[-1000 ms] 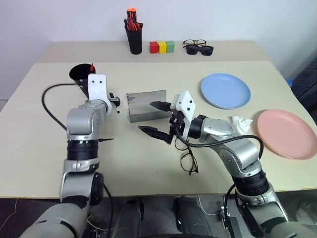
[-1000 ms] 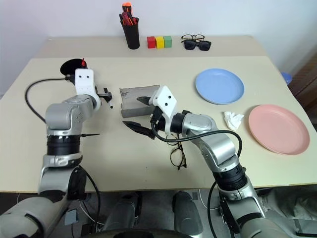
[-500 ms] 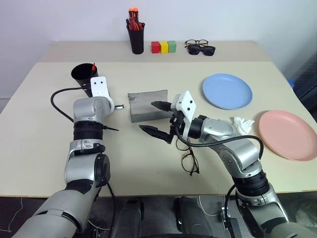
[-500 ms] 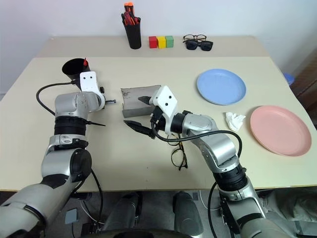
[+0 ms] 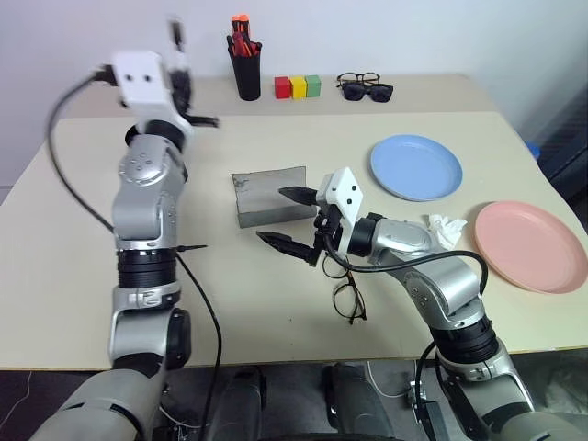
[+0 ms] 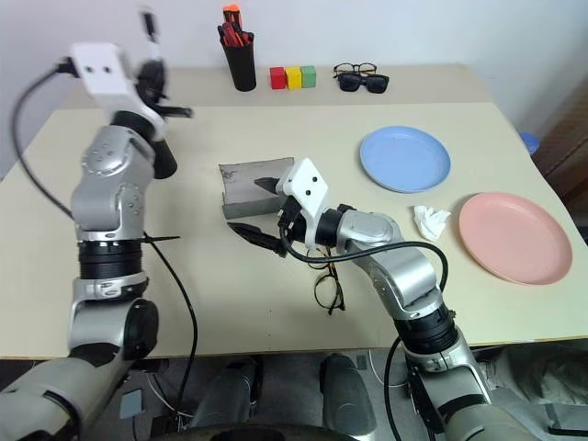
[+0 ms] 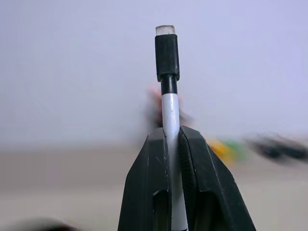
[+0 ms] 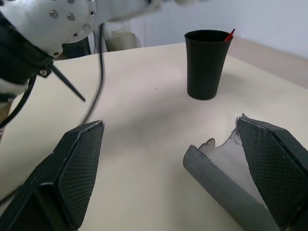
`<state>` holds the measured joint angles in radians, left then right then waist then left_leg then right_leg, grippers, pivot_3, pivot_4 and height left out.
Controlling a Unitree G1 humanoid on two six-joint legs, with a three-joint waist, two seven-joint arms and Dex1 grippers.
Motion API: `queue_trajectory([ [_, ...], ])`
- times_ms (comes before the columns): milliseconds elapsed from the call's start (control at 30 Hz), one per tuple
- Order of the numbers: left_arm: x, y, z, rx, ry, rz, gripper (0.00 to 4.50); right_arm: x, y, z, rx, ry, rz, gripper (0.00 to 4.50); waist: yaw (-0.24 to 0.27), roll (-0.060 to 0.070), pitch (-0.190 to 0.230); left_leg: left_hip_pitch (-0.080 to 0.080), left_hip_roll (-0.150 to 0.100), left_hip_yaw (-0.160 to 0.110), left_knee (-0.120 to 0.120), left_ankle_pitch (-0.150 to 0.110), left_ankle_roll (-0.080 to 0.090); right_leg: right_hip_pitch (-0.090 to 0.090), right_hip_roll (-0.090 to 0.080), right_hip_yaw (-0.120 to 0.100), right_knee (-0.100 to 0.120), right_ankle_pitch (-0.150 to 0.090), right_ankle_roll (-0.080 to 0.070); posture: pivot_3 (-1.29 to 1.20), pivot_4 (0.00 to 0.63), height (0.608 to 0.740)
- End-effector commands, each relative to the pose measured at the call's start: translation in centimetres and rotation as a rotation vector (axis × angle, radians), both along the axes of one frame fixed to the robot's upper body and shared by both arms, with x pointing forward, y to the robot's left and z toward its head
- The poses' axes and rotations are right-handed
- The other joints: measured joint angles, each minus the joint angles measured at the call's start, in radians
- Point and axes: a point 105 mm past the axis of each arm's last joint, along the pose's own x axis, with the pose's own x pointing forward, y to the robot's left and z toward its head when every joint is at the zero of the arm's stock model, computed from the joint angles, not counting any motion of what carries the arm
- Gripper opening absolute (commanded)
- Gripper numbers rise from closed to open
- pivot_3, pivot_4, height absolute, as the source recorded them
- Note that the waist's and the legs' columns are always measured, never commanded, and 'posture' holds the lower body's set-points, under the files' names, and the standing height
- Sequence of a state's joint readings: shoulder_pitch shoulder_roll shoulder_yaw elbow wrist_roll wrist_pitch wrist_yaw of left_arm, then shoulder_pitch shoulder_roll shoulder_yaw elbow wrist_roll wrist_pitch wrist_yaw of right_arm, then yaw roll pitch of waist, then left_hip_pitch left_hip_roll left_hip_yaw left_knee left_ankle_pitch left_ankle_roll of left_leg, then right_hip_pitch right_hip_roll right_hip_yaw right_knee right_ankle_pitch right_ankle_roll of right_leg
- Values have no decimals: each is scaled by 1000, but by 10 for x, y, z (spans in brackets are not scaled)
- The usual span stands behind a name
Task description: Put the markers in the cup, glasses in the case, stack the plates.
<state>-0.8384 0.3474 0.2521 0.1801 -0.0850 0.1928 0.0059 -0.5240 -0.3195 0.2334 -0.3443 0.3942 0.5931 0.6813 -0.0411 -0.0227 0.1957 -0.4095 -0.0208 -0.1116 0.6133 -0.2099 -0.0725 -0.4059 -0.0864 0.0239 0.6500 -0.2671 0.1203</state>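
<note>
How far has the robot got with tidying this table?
One marker with a red tip already stands in the black cup. The left gripper has its jaws shut on the white marker, raised above the table. Left to do: the glasses lie on the table beside the open grey case, and the blue plate and pink plate sit apart, unstacked.

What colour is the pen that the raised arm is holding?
The slim white marker with a black cap has a clear end; it shows best in the left wrist view.
</note>
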Motion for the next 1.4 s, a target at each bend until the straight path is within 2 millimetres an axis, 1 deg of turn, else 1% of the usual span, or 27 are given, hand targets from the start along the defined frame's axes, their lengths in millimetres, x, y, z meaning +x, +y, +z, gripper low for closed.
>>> queue_trajectory([
  [33,6,23,-3,19,-31,102,46,-4,8,18,52,-50,45,4500,4,0,0,0,0,0,0,0,0,0,0,0,0,0,0,0,150,740],
  [200,25,28,-25,34,20,101,46,-4,12,25,81,-58,58,4500,20,0,0,-1,0,0,1,0,1,1,0,-1,-1,0,0,0,150,740],
  [333,33,31,-38,35,52,105,46,-2,11,32,120,-70,36,4500,22,0,0,-1,0,0,1,0,1,0,0,-1,-1,0,0,0,150,740],
  [433,37,31,-48,22,82,105,46,13,8,40,159,-113,-84,4500,19,0,0,-1,0,0,1,0,1,0,0,-1,0,0,0,0,150,740],
  [533,40,33,-55,9,110,114,46,16,9,42,173,-121,-103,4500,19,0,0,-1,0,0,0,0,1,0,0,-1,0,0,0,0,150,740],
  [633,40,32,-59,-6,116,113,1127,15,10,42,170,-120,-94,4500,21,0,0,-1,0,0,0,0,1,0,0,-1,0,0,0,0,150,740],
  [667,40,32,-59,-6,112,112,1541,15,10,41,169,-119,-92,4500,21,0,0,-1,0,0,0,0,1,0,0,-1,0,0,0,0,150,740],
  [700,40,31,-59,-5,109,111,2110,15,10,41,169,-118,-91,4500,21,0,0,-1,0,0,0,0,1,0,0,-1,0,0,0,0,150,740],
  [733,39,31,-59,-10,106,110,2529,15,10,41,168,-118,-90,4500,21,0,0,-1,0,0,0,0,1,0,0,-1,0,0,0,0,150,740],
  [800,37,29,-55,-27,77,95,2529,15,9,41,165,-119,-90,4500,21,0,0,-1,0,0,0,0,1,0,0,-1,0,0,0,0,150,740],
  [867,32,23,-43,-46,11,51,2529,16,7,40,157,-121,-94,4500,21,0,0,-1,0,0,0,0,1,0,0,-1,0,0,0,0,150,740],
  [900,31,16,-36,-46,-17,3,2529,17,5,40,151,-122,-98,4500,21,0,0,-1,0,0,0,0,1,0,0,-1,0,0,0,0,150,740],
  [933,28,2,-29,-21,-39,-84,2529,18,1,38,138,-124,-104,4500,21,0,0,-1,0,0,0,0,1,0,0,-1,0,0,0,0,150,740],
  [967,26,-17,-24,19,-45,-199,2786,19,-4,37,119,-127,-111,4500,21,0,0,-1,0,0,0,0,1,0,0,-1,0,0,0,0,150,740],
  [1000,23,-38,-24,74,-23,-323,3088,20,-11,34,93,-132,-118,4500,21,0,0,-1,0,0,0,0,1,0,0,-1,0,0,0,0,150,740],
  [1033,20,-60,-30,144,33,-452,3386,21,-19,30,59,-134,-127,4500,25,0,0,-1,0,0,0,0,1,0,0,-1,-1,0,0,0,150,740],
  [1067,17,-77,-41,191,113,-558,3835,23,-27,28,27,-136,-134,4500,27,0,0,-1,0,0,0,0,1,1,0,-1,-1,0,0,0,150,740],
  [1100,13,-92,-57,229,228,-663,4359,23,-35,25,-1,-136,-142,4500,27,0,0,-1,0,0,0,0,1,1,-1,-1,-2,0,0,0,150,740],
  [1167,0,-113,-90,380,409,-815,4441,25,-50,23,-38,-135,-163,4500,20,0,0,-1,-1,0,0,-1,1,2,0,-1,-2,0,0,0,150,740],
  [1200,-7,-120,-105,449,486,-868,4441,27,-57,23,-52,-136,-178,4500,16,1,0,-1,-1,0,0,-1,1,2,0,-1,-1,0,0,0,150,740],
  [1233,-11,-123,-117,498,537,-898,4441,28,-64,23,-65,-137,-194,4500,7,2,1,0,0,0,0,-1,1,1,0,0,-1,0,0,0,150,740],
  [1333,-16,-130,-143,517,711,-984,4441,27,-79,20,-103,-137,-227,4500,-6,2,1,0,1,0,0,-1,1,1,2,0,0,0,0,0,150,740],
  [1400,-17,-130,-159,569,799,-996,4441,25,-85,18,-120,-134,-240,4500,-8,2,1,0,2,0,0,-1,2,1,3,0,0,0,0,0,150,740],
])
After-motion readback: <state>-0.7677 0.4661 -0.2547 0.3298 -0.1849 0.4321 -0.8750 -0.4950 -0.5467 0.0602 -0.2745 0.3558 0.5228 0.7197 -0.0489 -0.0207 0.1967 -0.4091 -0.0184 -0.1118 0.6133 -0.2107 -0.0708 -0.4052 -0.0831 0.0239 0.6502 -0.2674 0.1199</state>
